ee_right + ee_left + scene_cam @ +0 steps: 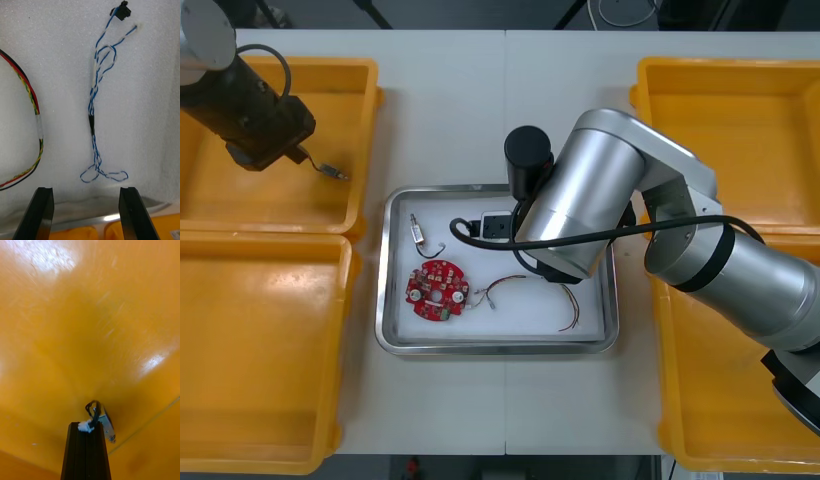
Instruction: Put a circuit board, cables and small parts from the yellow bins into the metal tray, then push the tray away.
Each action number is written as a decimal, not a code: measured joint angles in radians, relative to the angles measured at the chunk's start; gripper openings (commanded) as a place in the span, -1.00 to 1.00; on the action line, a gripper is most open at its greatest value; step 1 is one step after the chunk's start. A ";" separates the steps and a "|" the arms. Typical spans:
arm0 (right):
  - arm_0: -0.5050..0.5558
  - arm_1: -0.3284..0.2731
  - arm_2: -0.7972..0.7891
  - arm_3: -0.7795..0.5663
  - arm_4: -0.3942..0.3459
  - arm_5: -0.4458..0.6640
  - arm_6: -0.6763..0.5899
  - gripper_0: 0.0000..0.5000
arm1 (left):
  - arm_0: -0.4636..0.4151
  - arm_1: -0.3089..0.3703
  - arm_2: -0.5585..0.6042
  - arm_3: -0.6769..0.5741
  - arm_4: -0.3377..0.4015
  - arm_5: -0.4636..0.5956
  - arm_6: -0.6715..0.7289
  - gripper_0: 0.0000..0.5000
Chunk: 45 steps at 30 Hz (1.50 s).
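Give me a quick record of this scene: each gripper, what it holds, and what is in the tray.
left gripper: shut on a small metal part, over the far left yellow bin
right gripper: open, empty, above the blue and white cable in the metal tray
also in tray: red circuit board, red and yellow cable, another small metal part with a thin wire

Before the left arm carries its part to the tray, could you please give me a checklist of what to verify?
1. Grip: ok, left gripper shut on the small metal part, over the far left yellow bin.
2. Release: ok, right gripper open, blue and white cable lying on the metal tray.
3. Drop zone: not ok, right arm hangs over the tray's right half.
4. Board: ok, circuit board in the tray.
5. Other cable: ok, red and yellow cable in the tray.
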State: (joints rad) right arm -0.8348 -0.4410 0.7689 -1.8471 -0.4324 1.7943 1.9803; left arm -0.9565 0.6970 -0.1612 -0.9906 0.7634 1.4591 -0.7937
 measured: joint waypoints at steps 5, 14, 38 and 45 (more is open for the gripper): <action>0.000 0.013 -0.121 -0.089 -0.035 0.119 -0.013 1.00 | -0.001 0.028 0.044 -0.036 -0.001 0.060 -0.014 -1.00; 0.034 0.009 -0.280 -0.318 -0.058 0.123 -0.292 1.00 | -0.005 0.060 0.088 -0.085 -0.005 0.116 -0.014 -1.00; 0.452 -0.298 -0.826 -0.545 -0.427 0.123 -0.739 1.00 | -0.007 0.062 0.094 -0.104 -0.001 0.173 -0.016 1.00; 0.616 -0.311 -1.020 -0.574 -0.439 0.123 -0.739 1.00 | -0.007 0.062 0.093 -0.130 0.003 0.181 -0.013 1.00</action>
State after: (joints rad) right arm -0.2189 -0.7524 -0.2509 -2.4207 -0.8715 1.9172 1.2411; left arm -0.9633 0.7590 -0.0678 -1.1210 0.7660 1.6396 -0.8071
